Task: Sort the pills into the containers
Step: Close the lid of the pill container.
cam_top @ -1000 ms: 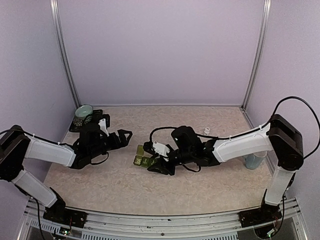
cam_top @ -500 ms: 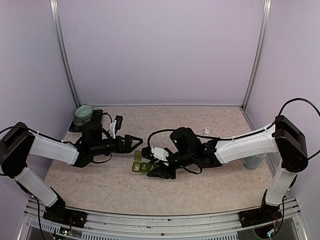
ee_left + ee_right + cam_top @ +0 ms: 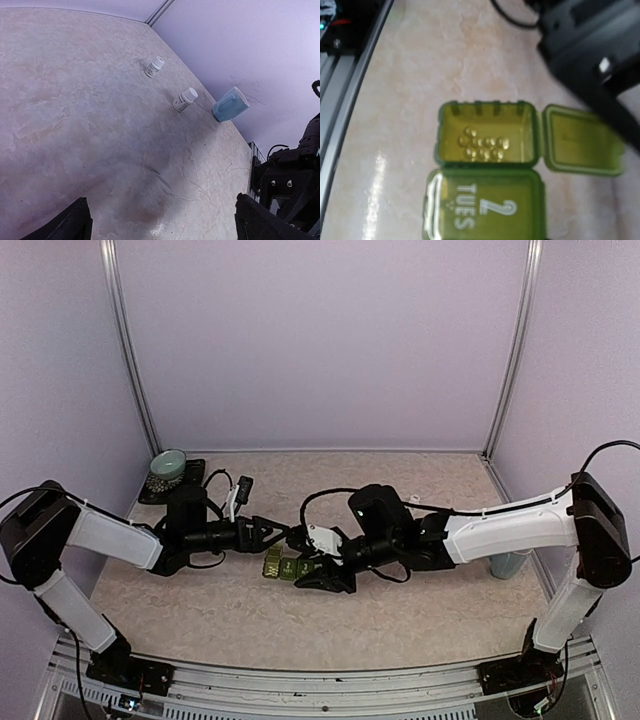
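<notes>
Since a second ago the left gripper (image 3: 272, 534) has been brought rightward from near the pale green bowl (image 3: 168, 468) to the middle of the desk (image 3: 200, 600), where its jaws are seen spread wide and empty, just beside the containers (image 3: 485, 210). On these, a green strip up off the desk, "2 TUES" is read in pale letters on one shut lid. The neighbouring compartment is shown with its lid folded flat and small yellowish pills (image 3: 485, 143) inside. The right gripper (image 3: 318, 578) is just right of them, and whether it is released or clenched cannot be told.
</notes>
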